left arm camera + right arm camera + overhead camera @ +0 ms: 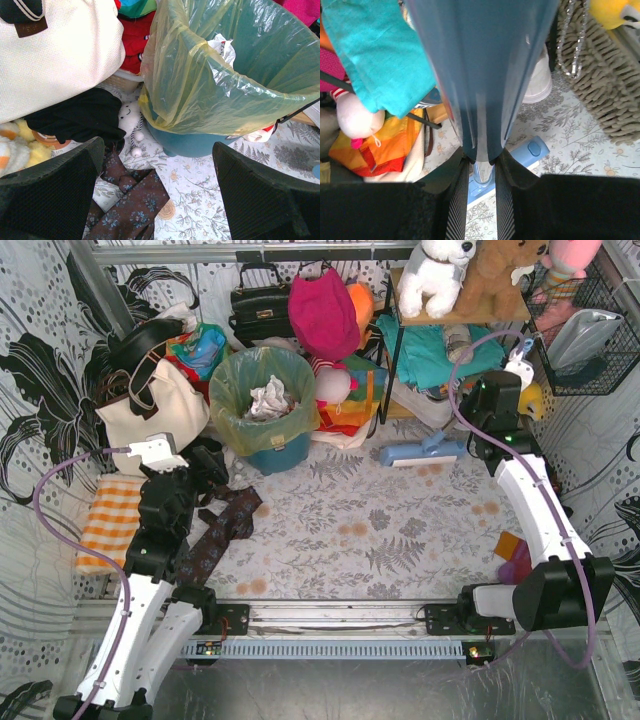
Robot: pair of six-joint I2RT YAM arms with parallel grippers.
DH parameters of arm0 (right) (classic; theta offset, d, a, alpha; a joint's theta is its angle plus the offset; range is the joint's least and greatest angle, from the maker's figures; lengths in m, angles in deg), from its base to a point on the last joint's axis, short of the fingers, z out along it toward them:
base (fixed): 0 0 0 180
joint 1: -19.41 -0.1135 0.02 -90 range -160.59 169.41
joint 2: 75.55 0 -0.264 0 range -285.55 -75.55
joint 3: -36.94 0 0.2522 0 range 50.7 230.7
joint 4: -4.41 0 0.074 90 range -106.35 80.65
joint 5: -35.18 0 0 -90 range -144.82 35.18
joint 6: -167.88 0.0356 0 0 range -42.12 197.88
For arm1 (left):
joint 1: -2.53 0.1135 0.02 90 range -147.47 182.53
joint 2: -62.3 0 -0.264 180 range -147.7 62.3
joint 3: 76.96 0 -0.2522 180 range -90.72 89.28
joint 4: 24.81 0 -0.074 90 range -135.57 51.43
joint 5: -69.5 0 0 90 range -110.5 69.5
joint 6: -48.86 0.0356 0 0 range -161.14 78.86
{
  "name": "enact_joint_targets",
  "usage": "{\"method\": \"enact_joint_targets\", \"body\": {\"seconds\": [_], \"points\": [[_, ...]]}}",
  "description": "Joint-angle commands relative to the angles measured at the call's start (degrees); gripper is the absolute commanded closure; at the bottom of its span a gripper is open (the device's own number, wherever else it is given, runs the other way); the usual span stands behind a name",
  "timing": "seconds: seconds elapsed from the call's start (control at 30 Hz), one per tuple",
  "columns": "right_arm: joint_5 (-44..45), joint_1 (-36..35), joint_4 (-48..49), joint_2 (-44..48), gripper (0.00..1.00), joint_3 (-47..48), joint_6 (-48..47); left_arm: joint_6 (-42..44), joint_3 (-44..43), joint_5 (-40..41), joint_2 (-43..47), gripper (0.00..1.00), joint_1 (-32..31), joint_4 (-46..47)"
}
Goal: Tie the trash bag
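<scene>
All around, walls [40,360] of black-and-white flower fabric; below, a table [400,540] under a grey cloth with fern print. At far left, an orange checked cloth [112,520] lying flat, and behind it a cream tote bag [150,410].

Just right of the checked cloth, the left gripper [157,155], facing the bin, fingers wide apart and nothing between them. Below it in the left wrist view, a brown flowered cloth [135,205] on the table, and a black cloth [80,117] lying against the foot of the tote bag.

Next to the right, toward the back of the table, the trash bag [232,405]: yellow-green and thin, sitting inside a round teal bin [278,455], just beside the tote bag. Mouth wide open, edge folded down over the rim, not tied. Inside, crumpled white paper [268,398]. Behind the bin, a pink bag [322,312] hanging.

Right of the middle, a light blue plastic thing [425,450] lying on the table. Near it, at the back right, the right gripper [481,160], fingers close together and clamped on the narrow end of a dark blue plastic piece [485,65] that fills the middle of the right wrist view. Left of that piece, a teal cloth [370,55]; right of it, something beige and shaggy [605,85]. At far right, a wire basket [585,330] on the wall.
</scene>
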Motion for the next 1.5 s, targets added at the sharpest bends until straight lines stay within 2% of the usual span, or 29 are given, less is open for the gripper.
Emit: {"method": "enact_joint_targets", "body": {"seconds": [0.0,0.2,0.63,1.07,1.1,1.23,1.3,1.47], "points": [[5.86,0.13,3.95,-1.08,1.00,4.33,-0.06,0.81,0.35,0.43,0.03,0.02,-0.14,2.54],[8.08,0.93,3.95,-7.76,1.00,8.75,-6.09,0.81,0.33,0.43,-0.05,0.02,-0.20,2.48],[6.86,4.59,8.00,-18.26,1.00,14.58,-12.25,0.91,0.43,0.83,0.14,0.02,-0.13,2.45],[4.61,4.81,8.19,-25.55,1.00,21.51,-13.98,0.99,0.32,1.20,0.43,0.02,-0.17,2.20],[4.46,4.81,7.94,-25.82,0.96,21.87,-14.02,0.99,0.32,1.29,0.45,0.02,-0.19,2.21],[3.62,4.81,7.38,-26.01,0.65,22.31,-14.68,0.99,0.32,1.40,0.58,0.02,-0.20,2.21],[3.39,4.81,7.48,-25.45,0.58,21.90,-14.90,1.07,0.32,1.44,0.62,0.02,-0.13,2.21],[3.97,4.81,7.42,-22.87,0.46,20.90,-15.08,0.99,0.30,1.40,0.62,0.02,-0.15,2.21]]}}
